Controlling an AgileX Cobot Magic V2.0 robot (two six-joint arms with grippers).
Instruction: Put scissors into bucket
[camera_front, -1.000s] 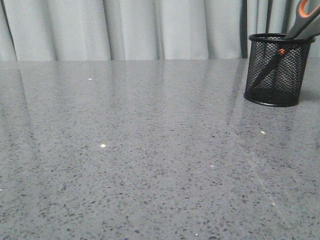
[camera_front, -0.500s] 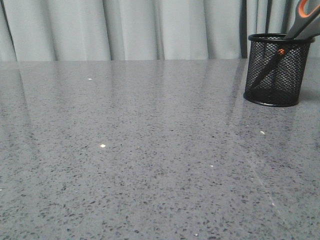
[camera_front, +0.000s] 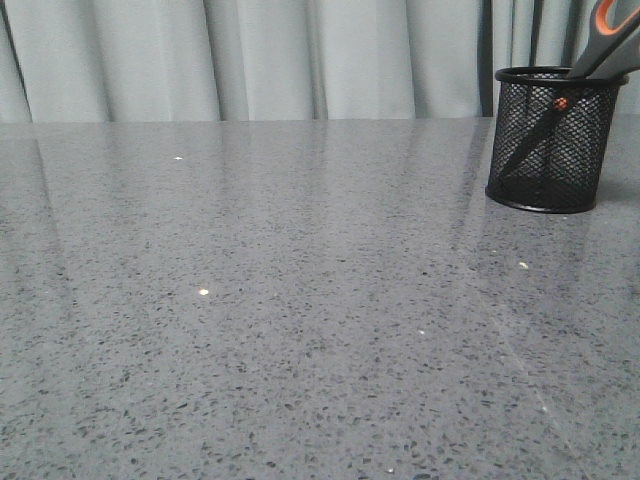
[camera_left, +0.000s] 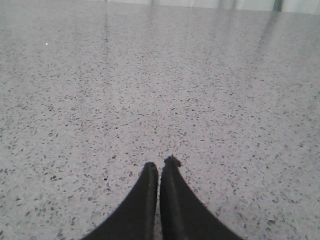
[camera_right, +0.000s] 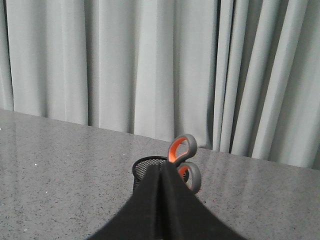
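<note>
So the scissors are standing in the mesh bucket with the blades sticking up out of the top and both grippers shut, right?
Not quite: the handles stick up, not the blades. The front view shows the scissors in the bucket with the blades pointing down behind the mesh; the right wrist view shows the orange-lined loops above the rim. Left gripper and right gripper are shut.

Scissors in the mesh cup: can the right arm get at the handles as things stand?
Probably yes. The scissors stand handles-up above the mesh cup rim, nothing around them, right gripper just short of them. But its fingers are shut and must open first.
</note>
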